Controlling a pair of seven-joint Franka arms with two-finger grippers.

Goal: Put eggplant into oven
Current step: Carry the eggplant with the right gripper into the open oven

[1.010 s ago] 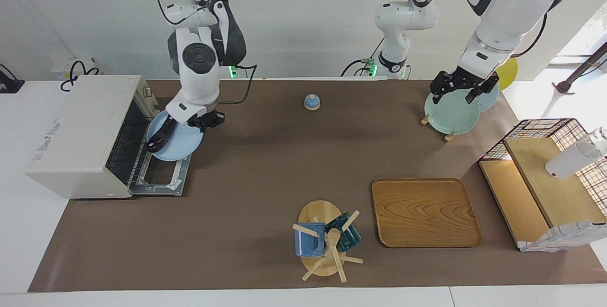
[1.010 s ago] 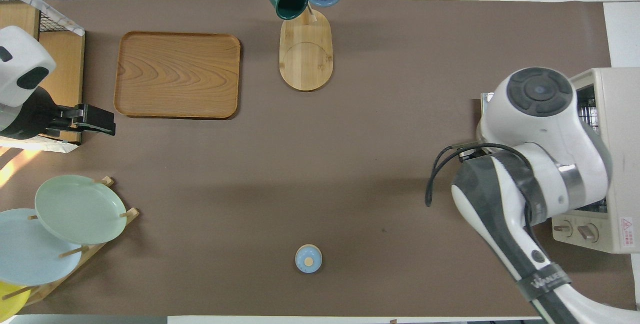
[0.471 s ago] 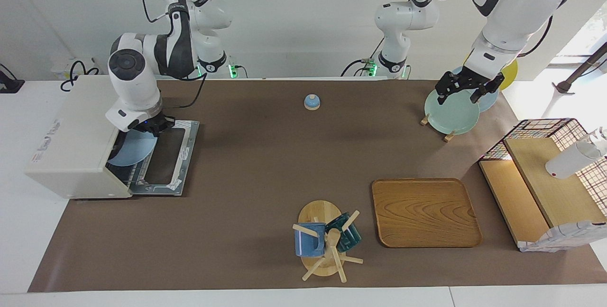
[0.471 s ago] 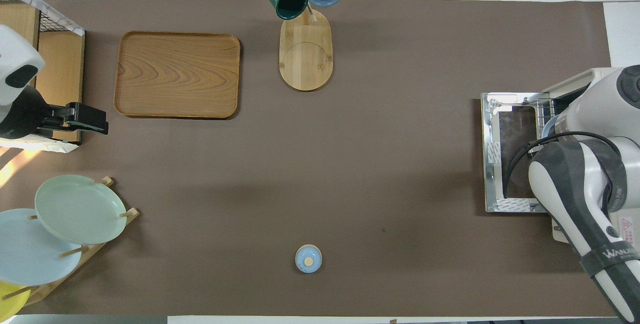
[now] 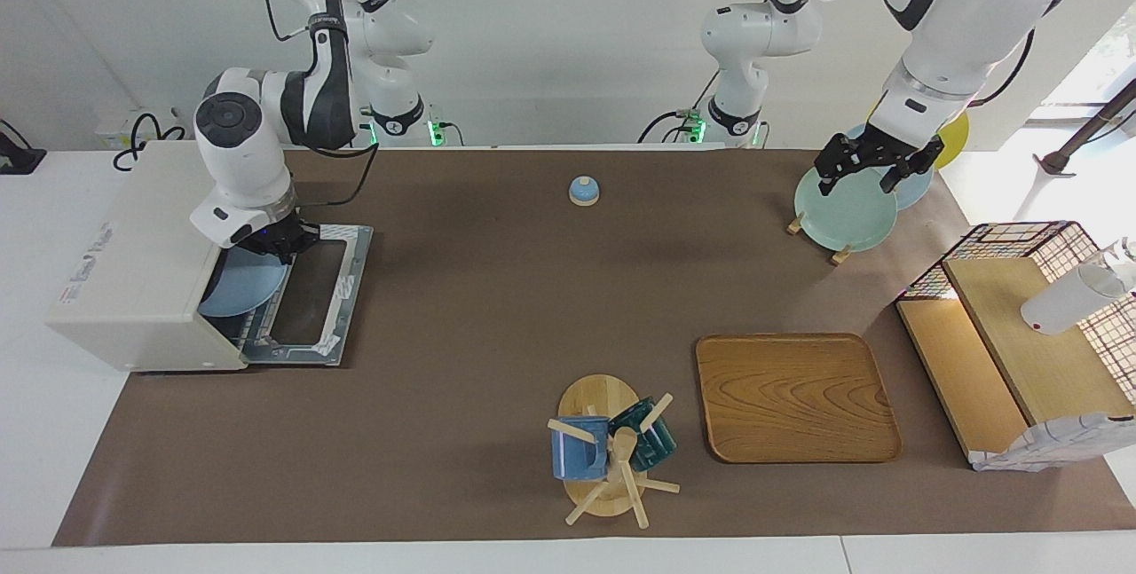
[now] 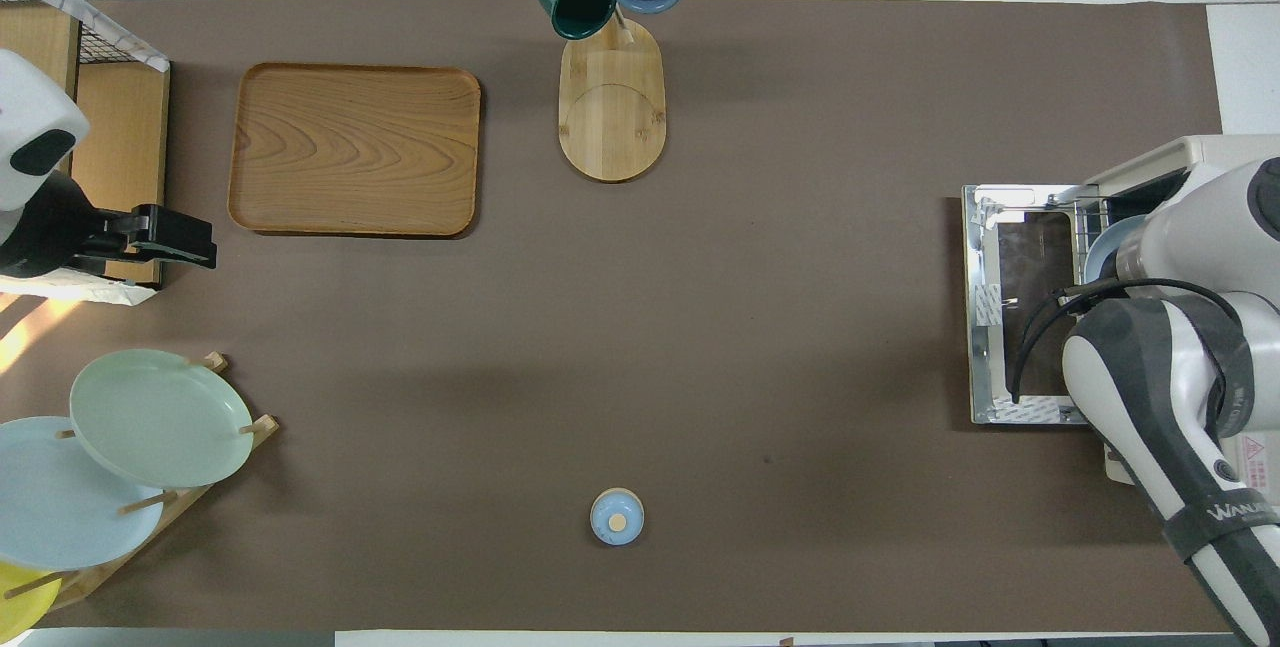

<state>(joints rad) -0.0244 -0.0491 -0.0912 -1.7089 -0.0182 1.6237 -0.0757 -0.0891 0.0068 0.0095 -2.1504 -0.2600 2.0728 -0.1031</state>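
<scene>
The off-white oven (image 5: 133, 246) stands at the right arm's end of the table, its glass door (image 5: 315, 290) dropped flat open. It also shows in the overhead view (image 6: 1225, 157). My right gripper (image 5: 271, 244) is at the oven mouth, shut on the rim of a light blue plate (image 5: 240, 290). The plate sits partly inside the oven, over the wire rack. The eggplant is hidden; I cannot see it on the plate or on the table. My left gripper (image 5: 874, 168) waits in the air over the plate rack at the left arm's end.
A wooden rack with a green plate (image 5: 843, 210) and others stands near the left arm. A small blue bell (image 5: 583, 191), a wooden tray (image 5: 796, 397), a mug tree (image 5: 608, 450) and a wire-mesh wooden shelf (image 5: 1021, 334) with a white cup are on the table.
My right arm swung the plate, with the eggplant on it, from in front of the door into the oven mouth. The eggplant went out of sight. The left gripper stayed still.
</scene>
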